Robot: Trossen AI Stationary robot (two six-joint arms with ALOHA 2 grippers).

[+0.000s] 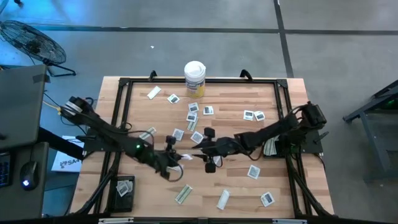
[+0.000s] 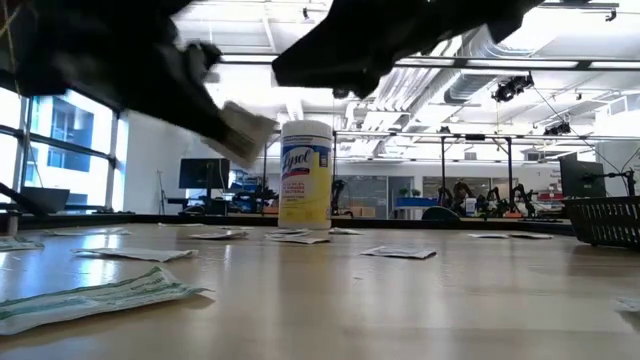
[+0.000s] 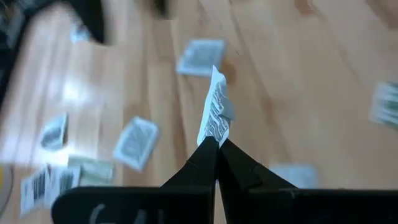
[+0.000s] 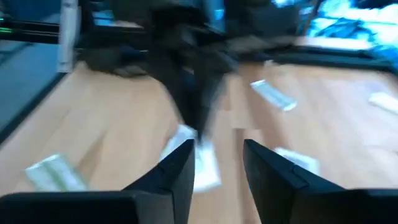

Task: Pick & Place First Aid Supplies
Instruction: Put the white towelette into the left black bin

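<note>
The 2 dark arms are meeting over the middle of the wooden worktop [image 1: 143,118], well in front of the white canister [image 1: 194,78] standing at its far edge. The left pincer [image 1: 176,157] is gripping a small white packet [image 1: 185,157], while the right pincer [image 1: 208,150] is hanging just beside it. More packets [image 1: 254,115] are lying scattered around the canister and the arms.

The one brand that reads clearly is "Lysol", in slanted dark blue script on the yellow label of the white canister [image 2: 306,173] standing on the table [image 2: 420,300], seen in the low view. In the high view, a white sheet [image 1: 64,163] lying beside the table's left edge shows dark capitals beginning "SA"; the rest is cut off. Print on the packets is too small to read.
</note>
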